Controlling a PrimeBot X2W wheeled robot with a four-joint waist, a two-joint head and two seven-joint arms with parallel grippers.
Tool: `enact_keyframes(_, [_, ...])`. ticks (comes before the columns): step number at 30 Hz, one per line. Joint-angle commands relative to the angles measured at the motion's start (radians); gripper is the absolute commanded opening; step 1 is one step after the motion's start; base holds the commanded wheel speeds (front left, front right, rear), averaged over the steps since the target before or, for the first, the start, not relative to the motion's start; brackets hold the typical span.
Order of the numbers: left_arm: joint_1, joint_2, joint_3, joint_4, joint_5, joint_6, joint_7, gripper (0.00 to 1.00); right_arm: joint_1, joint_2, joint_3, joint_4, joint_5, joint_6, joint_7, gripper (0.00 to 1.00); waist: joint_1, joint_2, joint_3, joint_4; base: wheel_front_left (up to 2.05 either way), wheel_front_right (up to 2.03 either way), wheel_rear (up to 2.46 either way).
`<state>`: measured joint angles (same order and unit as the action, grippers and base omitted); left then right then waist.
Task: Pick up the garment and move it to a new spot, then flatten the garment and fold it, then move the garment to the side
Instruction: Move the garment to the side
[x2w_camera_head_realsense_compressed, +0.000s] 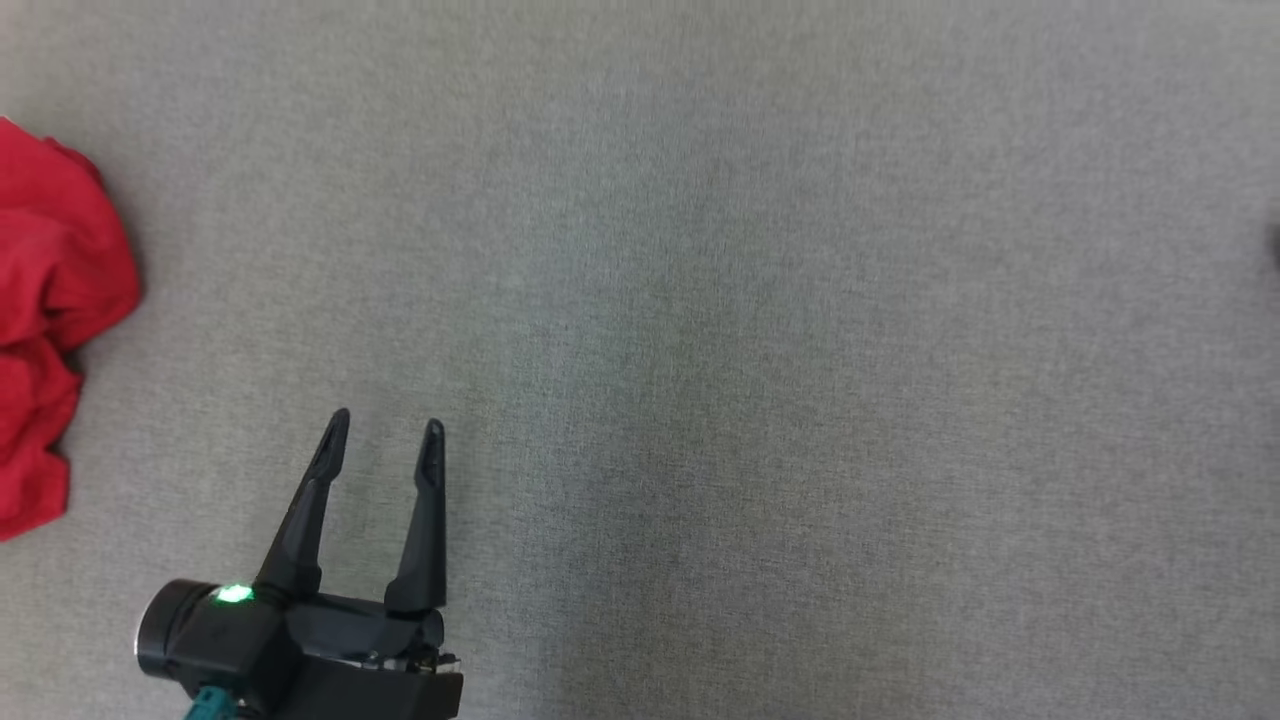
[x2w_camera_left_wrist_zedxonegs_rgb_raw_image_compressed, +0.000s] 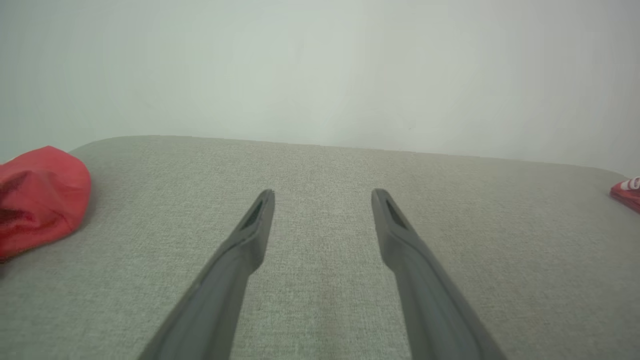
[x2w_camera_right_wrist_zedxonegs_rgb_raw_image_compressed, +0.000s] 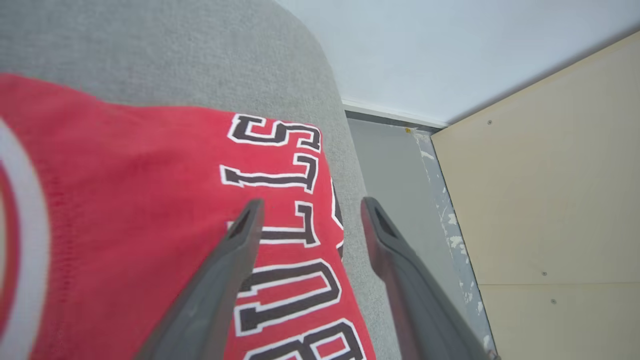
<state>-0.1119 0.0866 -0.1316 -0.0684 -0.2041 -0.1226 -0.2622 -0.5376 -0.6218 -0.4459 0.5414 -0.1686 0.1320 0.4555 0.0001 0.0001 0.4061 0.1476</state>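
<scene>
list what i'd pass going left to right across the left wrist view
crumpled red garment → left tool, its two fingers spread apart with grey surface between them → red-and-white fabric piece, cut off by the right edge

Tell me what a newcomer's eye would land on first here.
The lettered red garment, with bold black-and-white letters, lies at the edge of the grey surface, just ahead of the open right gripper. Next comes a crumpled red cloth at the head view's left edge, apart from the open left gripper at the lower left.
</scene>
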Motion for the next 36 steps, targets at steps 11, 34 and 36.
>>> enact_keyframes(11, [0.042,-0.020,0.055,0.157,-0.080,0.076,0.012,1.00,0.167,0.278,0.143,-0.232,0.109,-0.002,-0.254,1.00,-0.0001,-0.0001,-0.279,-0.026,0.00,0.00,0.00])
enact_keyframes(34, [0.163,-0.023,0.083,0.300,-0.043,0.047,-0.003,1.00,0.559,0.566,0.435,-0.369,0.278,-0.002,-0.563,1.00,-0.0001,-0.0001,-0.577,-0.129,0.00,0.00,0.00])
enact_keyframes(36, [0.170,-0.024,0.094,0.296,-0.035,0.045,-0.003,1.00,0.570,0.568,0.422,-0.364,0.277,-0.002,-0.561,1.00,-0.0001,-0.0001,-0.583,-0.137,0.00,0.00,0.00])
